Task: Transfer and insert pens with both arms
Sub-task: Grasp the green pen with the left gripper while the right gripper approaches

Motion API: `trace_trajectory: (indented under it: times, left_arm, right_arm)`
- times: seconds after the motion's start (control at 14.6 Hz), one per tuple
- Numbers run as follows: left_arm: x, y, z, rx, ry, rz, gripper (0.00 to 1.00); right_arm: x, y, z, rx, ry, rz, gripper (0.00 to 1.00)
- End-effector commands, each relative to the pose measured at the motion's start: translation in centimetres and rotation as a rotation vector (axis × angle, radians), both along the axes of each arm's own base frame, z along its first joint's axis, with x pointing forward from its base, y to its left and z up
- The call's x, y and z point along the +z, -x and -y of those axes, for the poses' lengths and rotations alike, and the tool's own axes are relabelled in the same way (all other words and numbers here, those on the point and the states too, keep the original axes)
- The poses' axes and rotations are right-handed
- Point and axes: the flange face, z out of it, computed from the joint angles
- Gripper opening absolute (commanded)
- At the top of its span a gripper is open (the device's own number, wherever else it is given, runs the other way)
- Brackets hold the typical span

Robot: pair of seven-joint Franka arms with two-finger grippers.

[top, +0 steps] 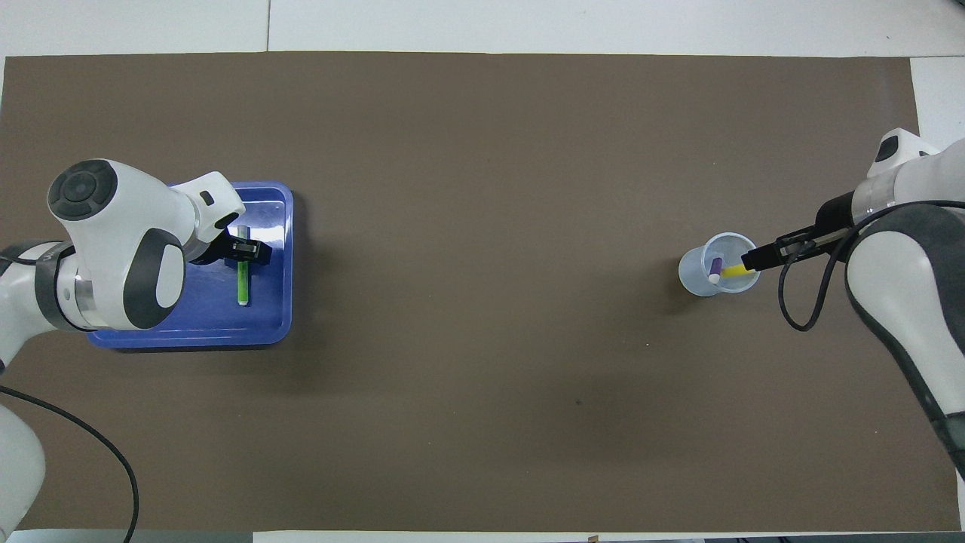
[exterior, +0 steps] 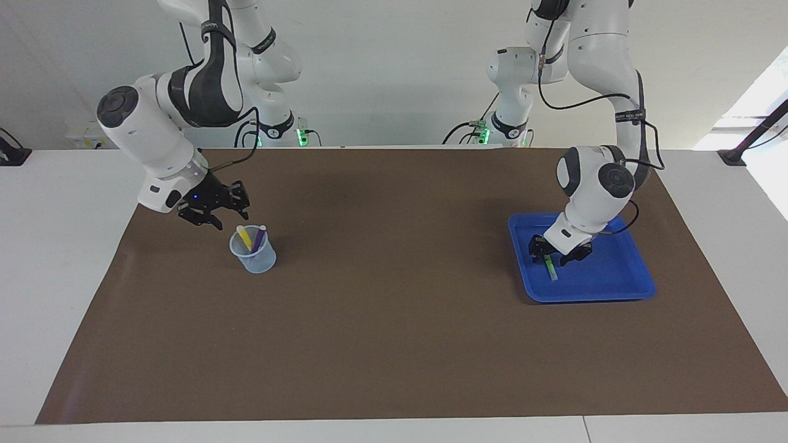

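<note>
Left gripper [exterior: 559, 253] low in the shallow blue plastic tray [exterior: 622, 289], jaws straddling the green marker pen [exterior: 551, 268], not visibly closed. Yellow pen [exterior: 244, 237] and purple pen [exterior: 260, 237] stand in the clear plastic cup [exterior: 253, 253]. Right gripper [exterior: 214, 204], jaws apart, moves above that cup. Risk: an off-centre pinch could tilt the pen.

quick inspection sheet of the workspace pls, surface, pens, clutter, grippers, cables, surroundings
surface: brown mat on a white table.
job's things: yellow pen and purple pen stand in the clear cup; green pen lies in the blue tray.
clutter: nothing seen.
grippers: left gripper down at the green pen; right gripper open, above and beside the cup.
cables: black cables hang along both arms.
surroundings: white wall; two small arm bases with green lights.
</note>
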Motion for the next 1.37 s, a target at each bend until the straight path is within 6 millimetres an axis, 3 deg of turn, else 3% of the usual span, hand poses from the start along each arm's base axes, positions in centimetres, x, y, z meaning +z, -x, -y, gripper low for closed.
trace_trajectory:
  times: [0.0,0.21,0.27,0.41,0.48,0.62,0.89,1.16,1.3]
  left_arm:
    - [-0.1,-0.1,-0.1,-0.025,-0.019,0.020,0.62]
    - [-0.6,-0.2,0.0,-0.042,-0.034,0.014,0.49]
    - [-0.6,-0.2,-0.2,-0.048,-0.042,0.015,0.39]
    - [-0.5,-0.3,-0.3,-0.045,-0.042,0.017,0.09]
    - [-0.5,-0.3,-0.5,-0.042,-0.042,0.015,0.00]
    - [0.2,-0.9,-0.7,-0.036,-0.042,0.018,0.00]
    - [2.1,-1.5,-0.7,-0.019,-0.041,-0.022,0.00]
    - [8.3,-2.3,-0.5,0.063,0.033,-0.145,0.00]
    - [11.9,-2.3,0.0,0.204,0.065,-0.195,0.00]
  right_arm:
    - [2.6,0.6,-1.0,-0.017,-0.090,0.011,1.00]
    - [3.3,0.8,-4.2,-0.026,-0.192,0.012,1.00]
    - [3.4,0.8,-5.1,-0.072,-0.217,-0.005,1.00]
    - [3.9,0.9,-8.1,-0.187,-0.264,-0.056,1.00]
    - [4.2,1.1,-9.8,-0.246,-0.287,-0.083,1.00]
    - [4.8,1.4,-12.6,-0.339,-0.333,-0.142,1.00]
    - [5.4,1.5,-15.8,-0.464,-0.396,-0.185,1.00]
    - [5.8,2.0,-19.4,-0.580,-0.434,-0.240,1.00]
    - [6.0,2.3,-20.6,-0.592,-0.448,-0.257,1.00]
